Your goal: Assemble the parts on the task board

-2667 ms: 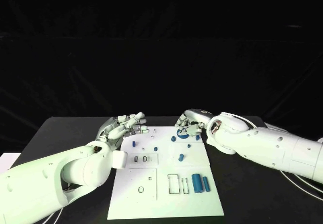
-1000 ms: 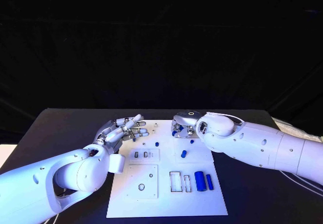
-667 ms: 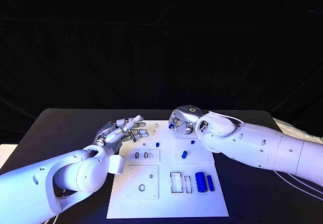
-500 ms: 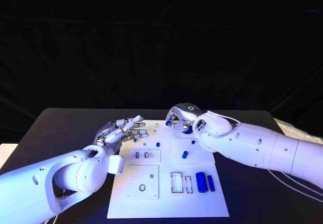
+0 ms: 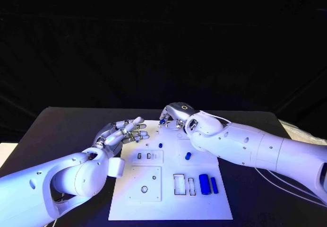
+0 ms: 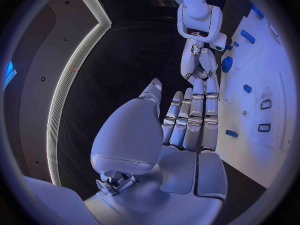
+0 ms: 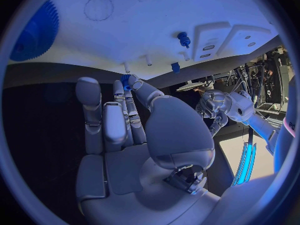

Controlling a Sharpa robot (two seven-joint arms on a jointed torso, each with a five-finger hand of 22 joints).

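The white task board (image 5: 170, 189) lies in the middle of the black table. My right hand (image 5: 174, 115) hovers over the middle of the board's far edge and pinches a small blue part (image 7: 125, 80) between thumb and a fingertip; the same blue part (image 5: 162, 121) shows under the hand in the head view. My left hand (image 5: 123, 134) hangs at the board's left edge, fingers stretched out and apart, holding nothing. A small blue peg (image 5: 160, 145) and a blue cylinder (image 5: 187, 155) stand mid-board. A blue gear (image 7: 36, 31) lies on the board near my right hand.
Two longer blue cylinders (image 5: 207, 184) lie side by side near the board's right front, beside white rectangular slots (image 5: 178, 184). A raised block with two small slots (image 5: 144, 156) sits left of centre. My right forearm (image 5: 252, 146) crosses the board's far right corner.
My right hand has moved left and farther back, from over the gear to the middle of the board's far edge, with the small blue part in its fingers. My left hand has stayed put.
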